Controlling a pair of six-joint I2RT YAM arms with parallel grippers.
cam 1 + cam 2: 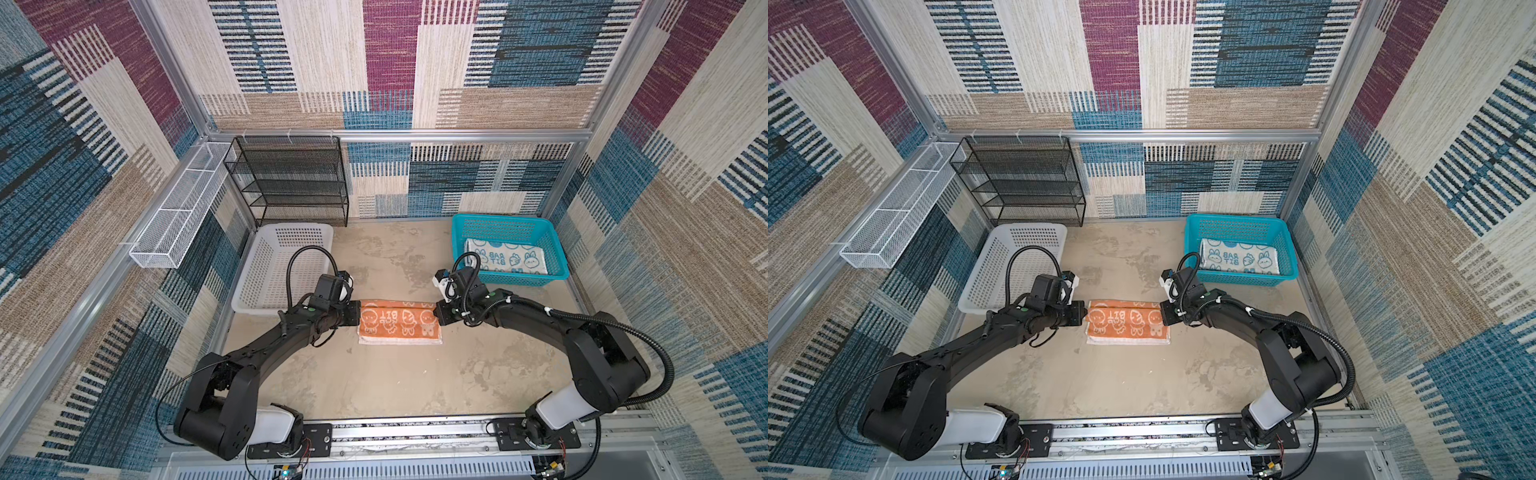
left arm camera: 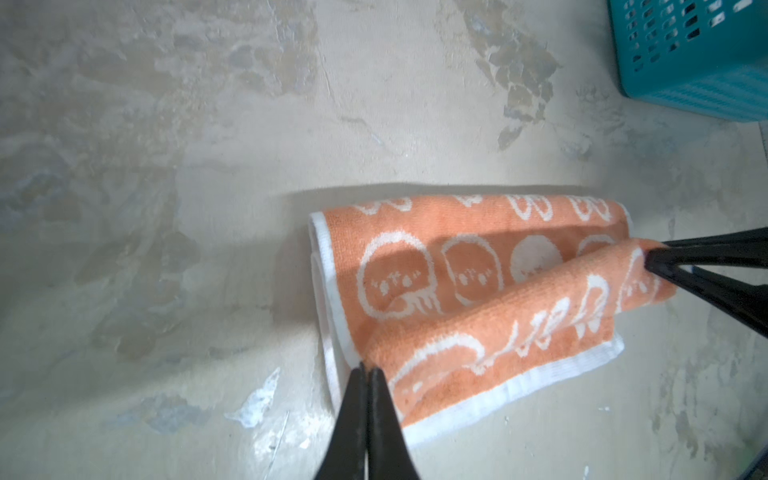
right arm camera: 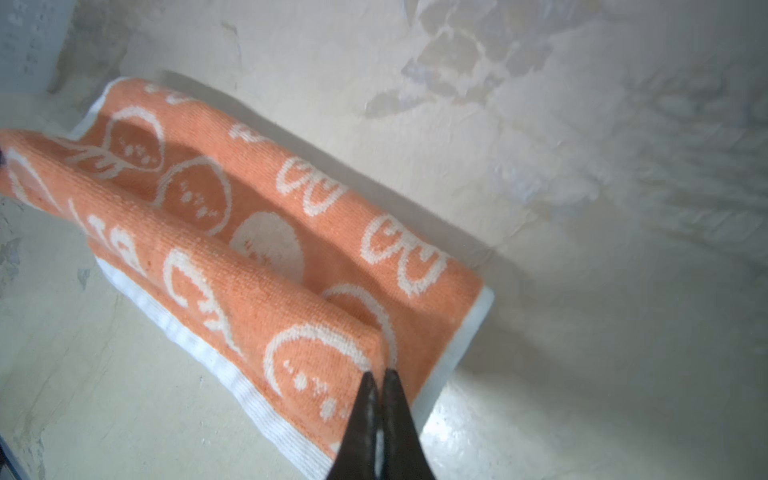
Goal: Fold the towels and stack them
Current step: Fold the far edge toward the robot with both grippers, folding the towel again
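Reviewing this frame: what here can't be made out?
- Top views: fingertips of the left gripper and right gripper, hidden under their own bodies.
- Top views: anything beneath the rabbit towel in the teal basket, covered by it.
- Right wrist view: far end of the orange towel, cut off by the edge.

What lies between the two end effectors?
The orange towel spans the gap: the left end effector and right end effector are each shut on one end of its raised fold, seen in both top views and both wrist views.
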